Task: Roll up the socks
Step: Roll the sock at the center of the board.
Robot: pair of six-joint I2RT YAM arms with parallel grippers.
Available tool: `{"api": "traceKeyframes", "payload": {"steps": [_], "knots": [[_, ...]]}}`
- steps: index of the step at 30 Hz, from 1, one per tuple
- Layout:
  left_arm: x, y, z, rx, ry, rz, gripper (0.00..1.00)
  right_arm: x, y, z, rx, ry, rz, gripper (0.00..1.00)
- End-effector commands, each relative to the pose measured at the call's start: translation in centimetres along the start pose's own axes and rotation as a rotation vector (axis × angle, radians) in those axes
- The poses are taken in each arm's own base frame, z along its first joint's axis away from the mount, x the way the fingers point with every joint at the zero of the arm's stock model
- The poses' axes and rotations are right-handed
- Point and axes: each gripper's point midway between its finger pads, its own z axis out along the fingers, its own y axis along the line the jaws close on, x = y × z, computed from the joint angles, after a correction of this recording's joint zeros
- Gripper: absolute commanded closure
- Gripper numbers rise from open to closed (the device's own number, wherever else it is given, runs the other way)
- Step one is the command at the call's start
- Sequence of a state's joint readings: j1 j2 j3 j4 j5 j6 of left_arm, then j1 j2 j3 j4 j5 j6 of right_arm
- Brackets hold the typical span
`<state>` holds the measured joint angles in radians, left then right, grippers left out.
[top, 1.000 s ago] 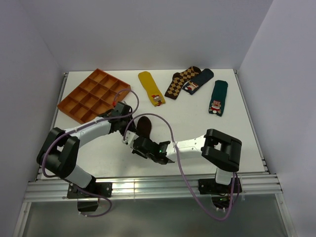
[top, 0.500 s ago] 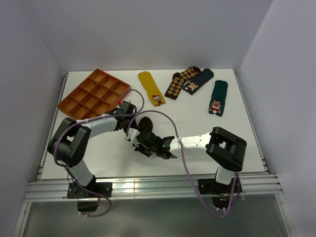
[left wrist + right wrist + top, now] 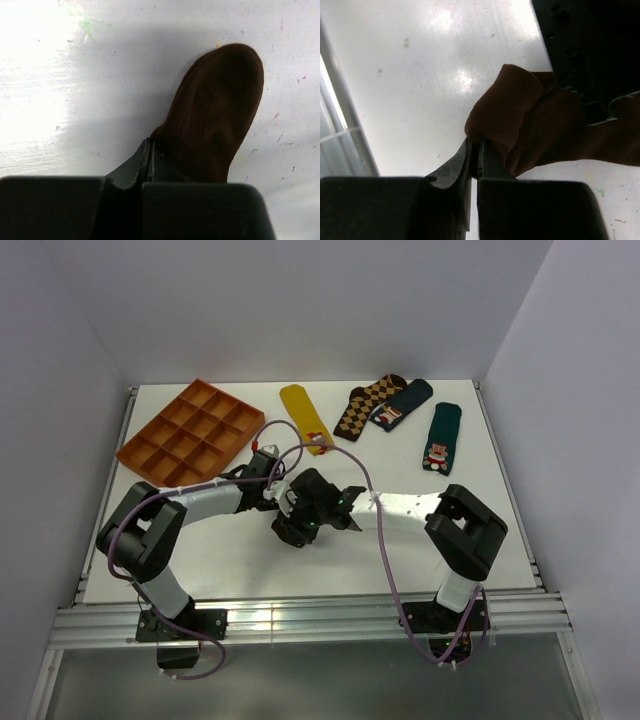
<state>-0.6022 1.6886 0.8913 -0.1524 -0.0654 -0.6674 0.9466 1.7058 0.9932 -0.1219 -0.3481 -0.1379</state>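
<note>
The dark brown sock (image 3: 215, 110) lies on the white table, its rounded toe pointing away in the left wrist view. My left gripper (image 3: 150, 146) is shut, and its tips pinch the sock's left edge. In the right wrist view the sock (image 3: 520, 115) is folded into a bulge. My right gripper (image 3: 476, 147) is shut on that fold. The left gripper's black body (image 3: 590, 55) sits over the sock just beyond it. From above, both grippers (image 3: 283, 502) (image 3: 296, 528) meet at mid-table and cover most of the sock. No cuff stripes show.
An orange compartment tray (image 3: 190, 432) stands at the back left. A mustard sock (image 3: 305, 417), a diamond-patterned sock (image 3: 365, 407), a navy sock (image 3: 402, 403) and a green sock (image 3: 440, 438) lie along the back. The table's metal front rail (image 3: 335, 125) runs close to the right gripper.
The left gripper has slid right onto the sock and gone from open to shut. The right gripper has barely moved and is still shut on the sock.
</note>
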Motion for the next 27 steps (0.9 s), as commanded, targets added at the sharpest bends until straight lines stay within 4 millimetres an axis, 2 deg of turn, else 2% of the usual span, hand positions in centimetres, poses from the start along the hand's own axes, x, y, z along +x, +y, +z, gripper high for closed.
{"api": "traceKeyframes", "payload": {"steps": [1, 4, 7, 9, 13, 19, 26, 27], "knots": [[0.8, 0.8, 0.2, -0.019, -0.018, 0.05, 1.0, -1.4, 1.7, -1.0, -0.139, -0.009, 0.035, 1.0], [1.0, 1.1, 0.0, -0.024, -0.025, 0.053, 1.0, -1.4, 1.8, -1.3, -0.185, -0.015, 0.066, 1.0], [0.7, 1.1, -0.3, -0.022, -0.04, 0.051, 1.0, -0.9, 1.2, -1.2, -0.223, -0.008, 0.112, 1.0], [0.6, 1.1, -0.3, -0.018, -0.049, 0.05, 0.99, -0.1, 1.0, -0.7, -0.25, 0.02, 0.14, 1.0], [0.3, 0.5, -0.9, 0.021, -0.071, 0.044, 0.97, 0.1, 1.0, -0.1, -0.287, 0.014, 0.183, 1.0], [0.5, 0.4, -1.4, 0.045, -0.084, 0.048, 0.96, -0.1, -0.7, 0.1, -0.283, -0.017, 0.236, 1.0], [-0.3, -0.2, -2.2, 0.078, -0.121, 0.026, 0.86, 1.4, -2.3, 1.1, -0.287, 0.025, 0.336, 0.97], [-1.4, -0.4, -3.1, 0.07, -0.157, 0.004, 0.79, 1.8, -2.3, 1.3, -0.3, 0.036, 0.358, 0.99]]}}
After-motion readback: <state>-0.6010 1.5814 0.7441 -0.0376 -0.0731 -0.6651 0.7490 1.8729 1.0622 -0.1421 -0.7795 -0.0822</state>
